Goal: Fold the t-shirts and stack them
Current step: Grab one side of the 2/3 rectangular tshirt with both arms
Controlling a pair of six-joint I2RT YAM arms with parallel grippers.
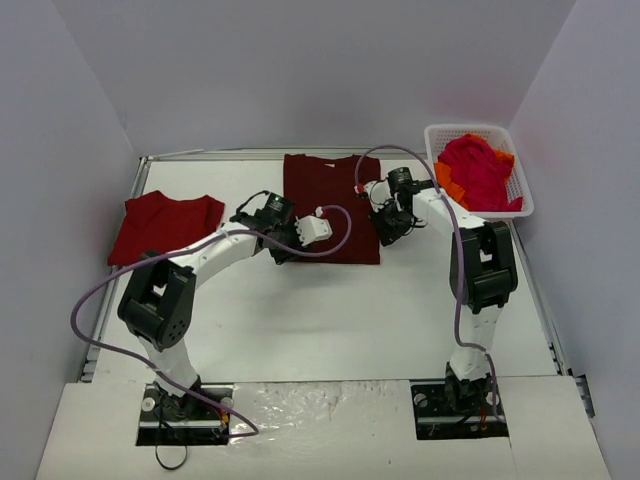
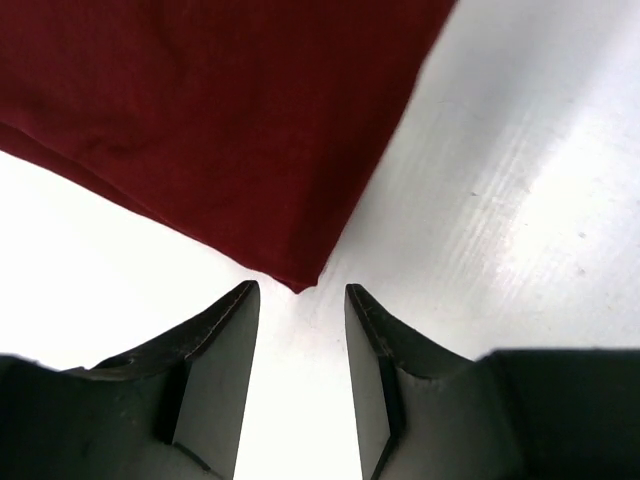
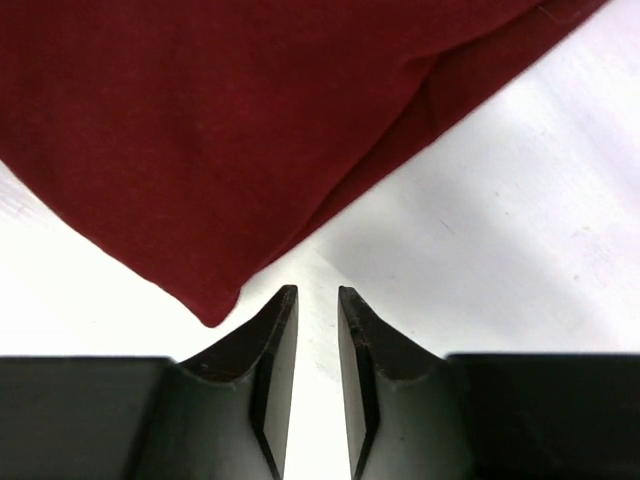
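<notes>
Risks snagging the near corners of the dark maroon t-shirt [image 1: 330, 205] and dragging the fold open on retreat, given left gripper [image 2: 298, 292] jaws parted partway and right gripper [image 3: 317, 292] jaws barely a slit apart, both holding nothing, tips just short of the cloth. Lies folded flat at the middle of the table's [image 1: 300, 320] far edge, long axis near-to-far, collar apparently far.
</notes>
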